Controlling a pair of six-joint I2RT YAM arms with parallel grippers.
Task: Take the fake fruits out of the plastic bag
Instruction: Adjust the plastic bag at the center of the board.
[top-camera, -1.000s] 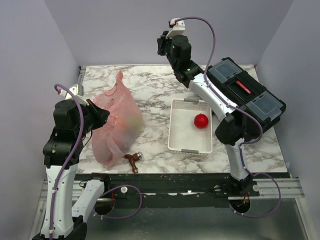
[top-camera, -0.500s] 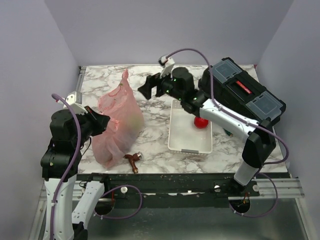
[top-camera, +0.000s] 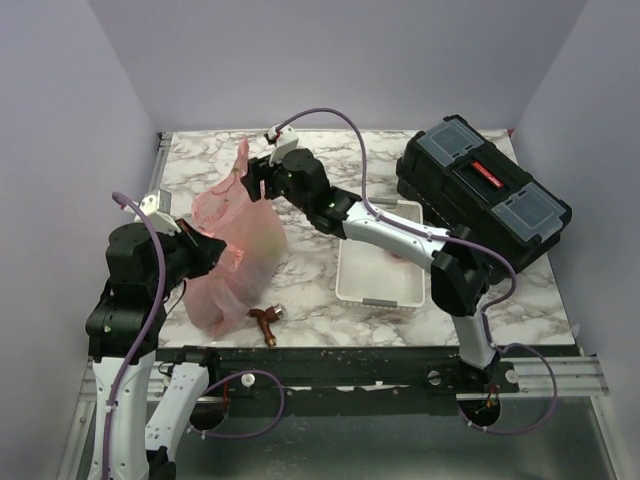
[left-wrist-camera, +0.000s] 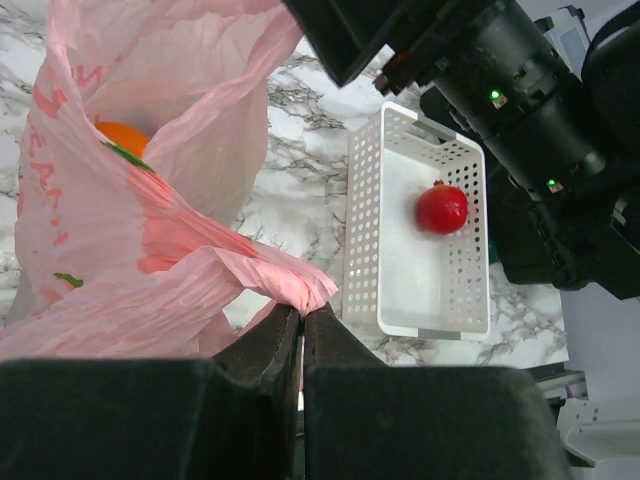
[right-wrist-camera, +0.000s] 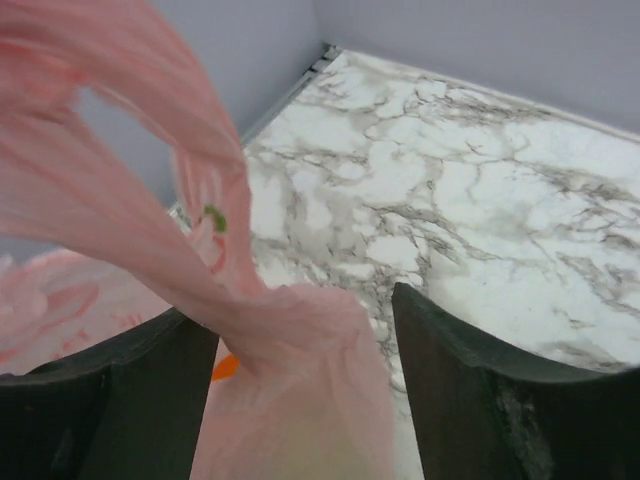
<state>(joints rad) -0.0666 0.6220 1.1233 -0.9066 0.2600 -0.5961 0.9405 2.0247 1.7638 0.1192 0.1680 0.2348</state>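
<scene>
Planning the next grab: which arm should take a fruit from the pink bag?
Right: the right gripper is open at the bag mouth, near the orange; the left gripper is shut on the bag's edge.

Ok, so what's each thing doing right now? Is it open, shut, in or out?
plastic bag: mouth open, one fold pinched.
left pincer: shut on the bag's fold.
right pincer: open, the bag's top between its fingers.
orange: inside the bag.
red apple: out, lying in the white tray.
toolbox: lid shut.
</scene>
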